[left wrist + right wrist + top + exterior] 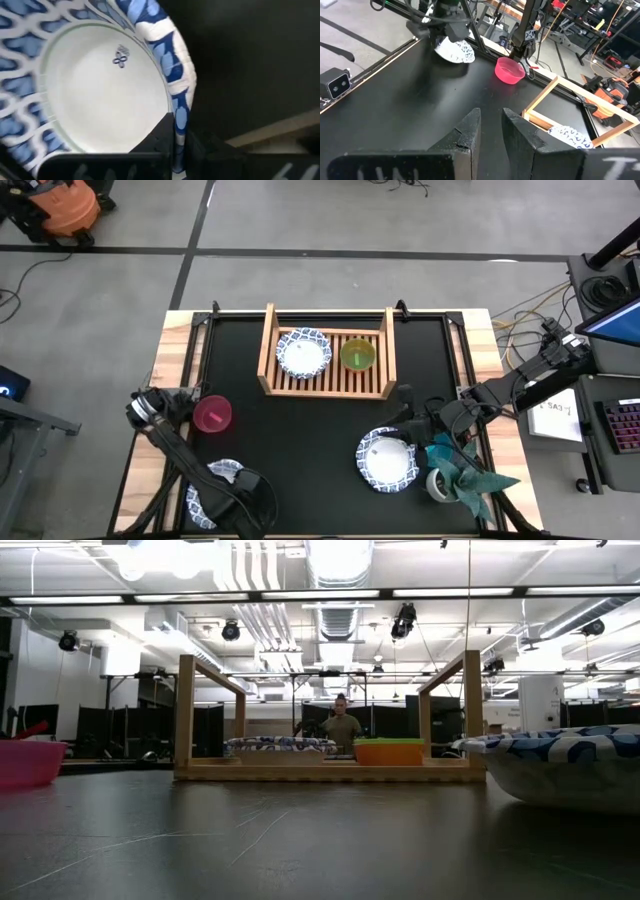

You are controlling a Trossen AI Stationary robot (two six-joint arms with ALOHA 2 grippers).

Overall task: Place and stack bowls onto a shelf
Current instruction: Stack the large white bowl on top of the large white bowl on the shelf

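The wooden shelf (327, 388) stands at the table's far middle and holds a white blue-rimmed bowl (303, 353) and a green bowl (358, 355) on its slats. A pink bowl (212, 414) sits on the table's left side. My left gripper (232, 483), near the near-left corner, is shut on another blue-rimmed bowl (205, 502). A third blue-rimmed bowl (388, 460) rests on the near right. My right gripper (403, 408) hovers just beyond that bowl, its fingers (470, 127) narrowly open and touching nothing. My left gripper (180, 135) pinches the blue-rimmed bowl's rim (181, 112), with one finger inside the bowl and one outside. The bowl (454, 50) sits tilted in the hold. Whether it is clear of the table I cannot tell.
A small pot with a spiky teal plant (455, 472) stands at the near right corner, close to the right bowl. Bare black table (300, 435) lies between the shelf and the near bowls. A person (343, 728) stands in the room beyond the table.
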